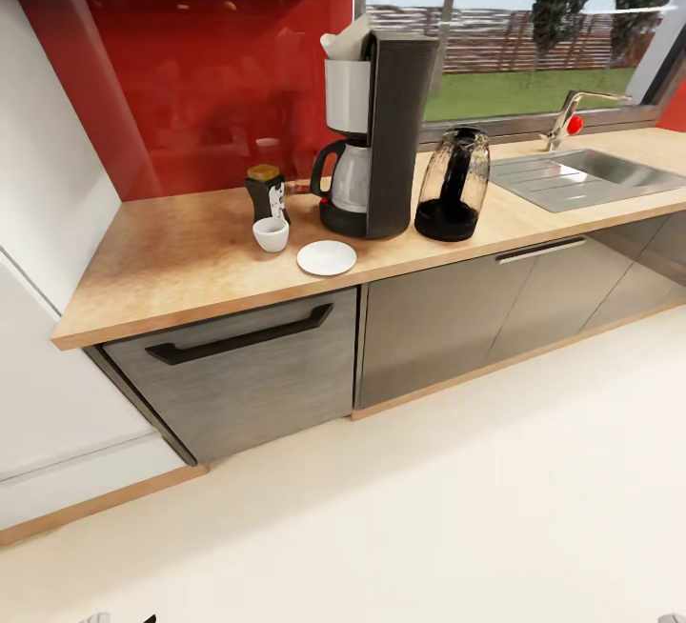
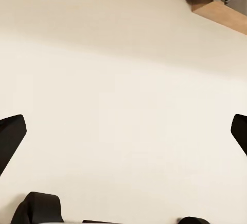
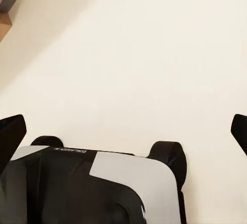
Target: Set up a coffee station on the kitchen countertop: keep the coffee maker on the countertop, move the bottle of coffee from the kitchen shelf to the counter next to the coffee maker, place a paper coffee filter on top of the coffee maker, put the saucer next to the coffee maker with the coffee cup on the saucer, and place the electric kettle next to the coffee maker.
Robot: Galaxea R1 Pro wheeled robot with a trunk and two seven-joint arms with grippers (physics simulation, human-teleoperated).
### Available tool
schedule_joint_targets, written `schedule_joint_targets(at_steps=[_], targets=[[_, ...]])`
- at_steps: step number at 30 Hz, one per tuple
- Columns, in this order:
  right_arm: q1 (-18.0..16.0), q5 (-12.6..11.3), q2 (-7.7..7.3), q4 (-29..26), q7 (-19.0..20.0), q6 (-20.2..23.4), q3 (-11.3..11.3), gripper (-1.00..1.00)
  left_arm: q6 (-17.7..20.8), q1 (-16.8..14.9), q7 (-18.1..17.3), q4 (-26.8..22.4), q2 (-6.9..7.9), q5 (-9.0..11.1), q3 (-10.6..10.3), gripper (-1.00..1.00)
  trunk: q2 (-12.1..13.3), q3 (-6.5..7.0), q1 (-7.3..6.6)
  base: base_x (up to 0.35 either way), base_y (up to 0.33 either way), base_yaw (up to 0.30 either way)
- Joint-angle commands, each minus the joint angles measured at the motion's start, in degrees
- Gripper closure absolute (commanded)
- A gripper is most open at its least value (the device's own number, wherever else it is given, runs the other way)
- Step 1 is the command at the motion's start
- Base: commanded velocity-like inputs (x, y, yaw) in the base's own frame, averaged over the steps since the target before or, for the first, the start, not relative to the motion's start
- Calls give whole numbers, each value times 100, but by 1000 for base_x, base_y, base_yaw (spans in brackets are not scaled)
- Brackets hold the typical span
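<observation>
Countertop (image 1: 181,261) holds 1 coffee maker (image 1: 376,137), kettle (image 1: 453,185), jar (image 1: 266,190), cup (image 1: 271,233), saucer (image 1: 326,258); both hands spread, empty

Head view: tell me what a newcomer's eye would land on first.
The tall coffee maker stands out mid-countertop against the glossy red wall panel, a paper coffee filter poking from its top. The smoky electric kettle sits beside it toward the sink. On its other side cluster the bottle of coffee, the coffee cup and the empty saucer.
</observation>
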Motion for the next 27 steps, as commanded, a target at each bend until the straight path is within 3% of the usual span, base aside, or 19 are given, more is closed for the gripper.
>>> schedule_joint_targets(at_steps=[1,12,27], targets=[[-2,-49,-3,5,17,21,24,-100,-7,-4,-23,8,0,18,2,-100,-2,-4,0,0,0,0],[2,-52,-6,10,56,13,24,-100,-7,-4,-22,8,0,18,-2,-100,-2,-4,0,59,51,-8],[2,-52,-12,10,59,22,24,-100,-7,-4,-22,8,0,18,-11,-100,-2,21,0,7,6,-155]])
